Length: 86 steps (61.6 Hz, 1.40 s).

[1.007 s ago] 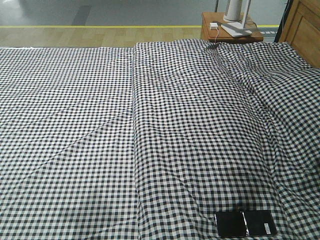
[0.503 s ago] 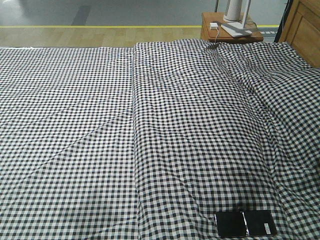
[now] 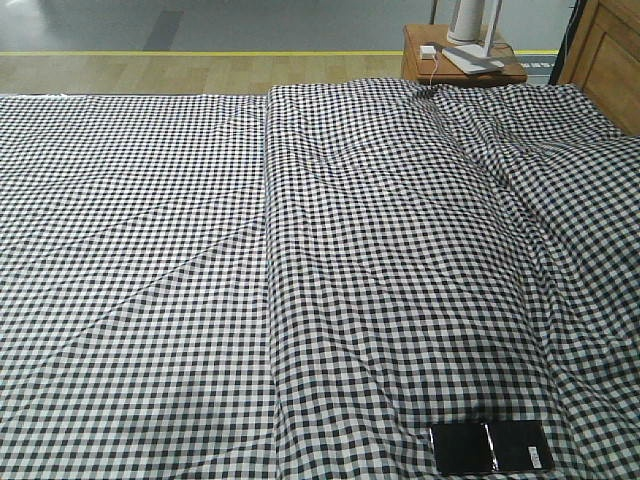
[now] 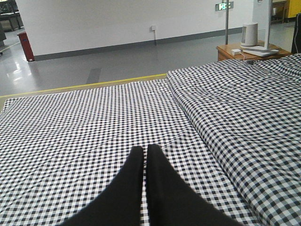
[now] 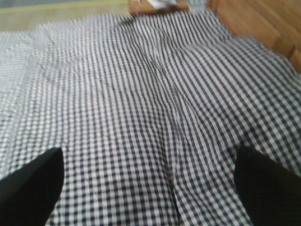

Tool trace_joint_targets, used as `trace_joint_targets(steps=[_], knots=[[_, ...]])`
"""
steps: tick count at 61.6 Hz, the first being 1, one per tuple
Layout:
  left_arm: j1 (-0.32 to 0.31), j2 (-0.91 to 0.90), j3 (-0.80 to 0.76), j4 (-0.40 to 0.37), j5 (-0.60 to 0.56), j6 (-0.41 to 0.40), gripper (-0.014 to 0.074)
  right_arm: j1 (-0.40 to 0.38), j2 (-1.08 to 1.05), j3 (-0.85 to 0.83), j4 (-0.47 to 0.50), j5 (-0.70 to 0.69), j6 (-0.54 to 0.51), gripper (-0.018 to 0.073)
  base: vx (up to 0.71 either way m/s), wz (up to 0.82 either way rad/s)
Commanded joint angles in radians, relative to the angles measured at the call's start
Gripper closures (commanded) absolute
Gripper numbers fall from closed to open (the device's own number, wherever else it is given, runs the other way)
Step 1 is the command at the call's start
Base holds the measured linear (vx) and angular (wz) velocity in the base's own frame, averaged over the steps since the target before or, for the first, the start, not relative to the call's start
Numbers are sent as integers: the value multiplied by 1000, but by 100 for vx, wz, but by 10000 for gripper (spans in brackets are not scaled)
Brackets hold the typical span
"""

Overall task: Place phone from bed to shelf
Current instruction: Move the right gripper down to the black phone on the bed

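The phone (image 3: 490,447), a glossy black slab with a small white sticker, lies flat near the front right of the bed (image 3: 150,250), which is covered in black-and-white gingham. Neither gripper shows in the front view. In the left wrist view my left gripper (image 4: 143,151) is shut, its black fingers pressed together with nothing between them, hovering over the checked bed (image 4: 70,132). My right gripper (image 5: 146,155) is open wide over creased gingham (image 5: 141,84), with only fabric between its fingers. The phone is in neither wrist view. The shelf is out of view.
A reddish-brown side table (image 3: 462,55) stands beyond the bed's far right corner, carrying a white appliance base and a small white charger. Orange-brown panelled wooden furniture (image 3: 605,50) borders the bed's right side. A raised fold (image 3: 268,250) runs down the bed's middle.
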Motion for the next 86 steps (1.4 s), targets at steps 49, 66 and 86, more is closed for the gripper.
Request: trace_joint_targets(steps=[49, 66, 86], knots=[[1, -4, -23, -9, -72, -6, 595, -477, 1131, -285, 684, 310, -832, -123, 0, 0], [1, -4, -23, -9, -72, -6, 595, -475, 1396, -456, 720, 491, -927, -115, 0, 0], [1, -4, -23, -9, -72, -6, 595, -475, 1582, -476, 792, 498, -1085, -102, 0, 0]])
